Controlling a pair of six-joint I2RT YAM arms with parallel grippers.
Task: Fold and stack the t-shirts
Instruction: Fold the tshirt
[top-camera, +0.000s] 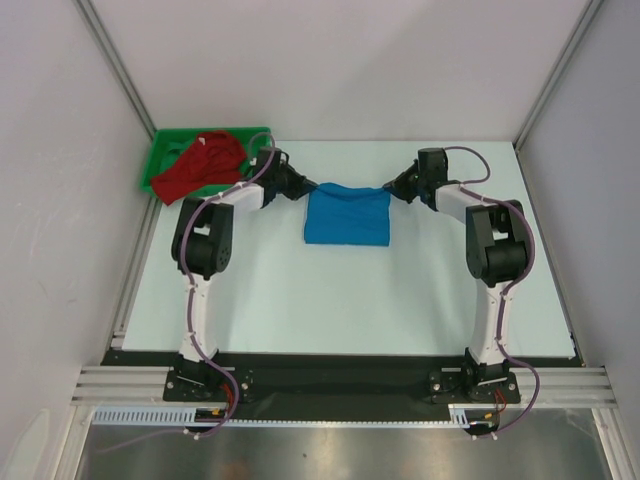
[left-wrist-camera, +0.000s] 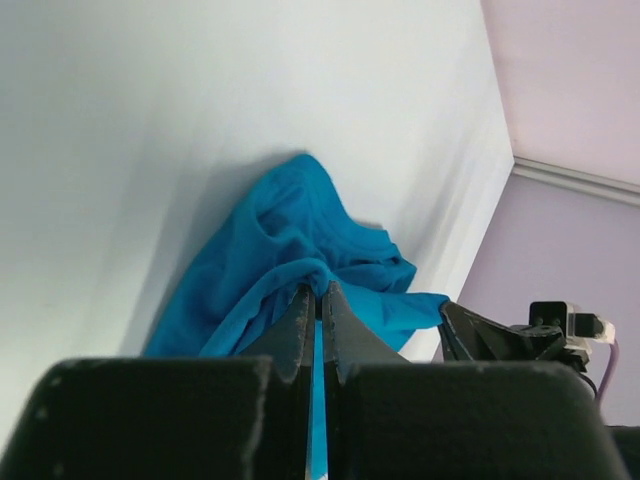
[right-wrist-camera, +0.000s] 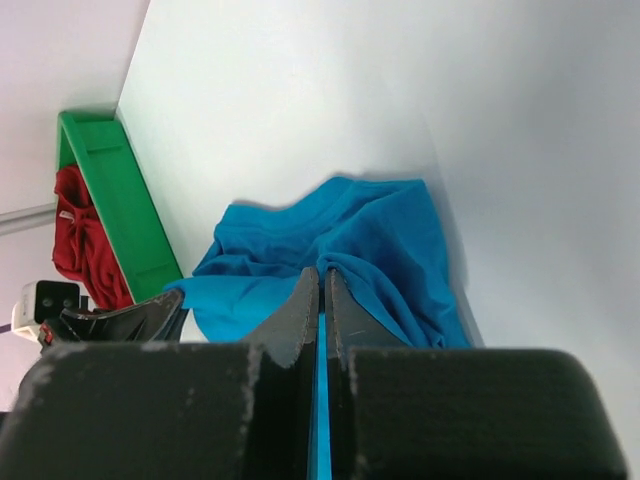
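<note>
Two t-shirts are seen. The blue t-shirt is laid on the far middle of the counter, folded into a rough rectangle with its far edge rumpled and lifted at both corners. Its far left corner is pinched by the left gripper, whose fingers are pressed together on a fold of blue cloth. Its far right corner is pinched the same way by the right gripper. In both wrist views a strip of blue is seen between the closed fingers. The red t-shirt is crumpled in the green tray at the counter's far left corner, partly spilled over the tray's near rim, well apart from the blue one.
</note>
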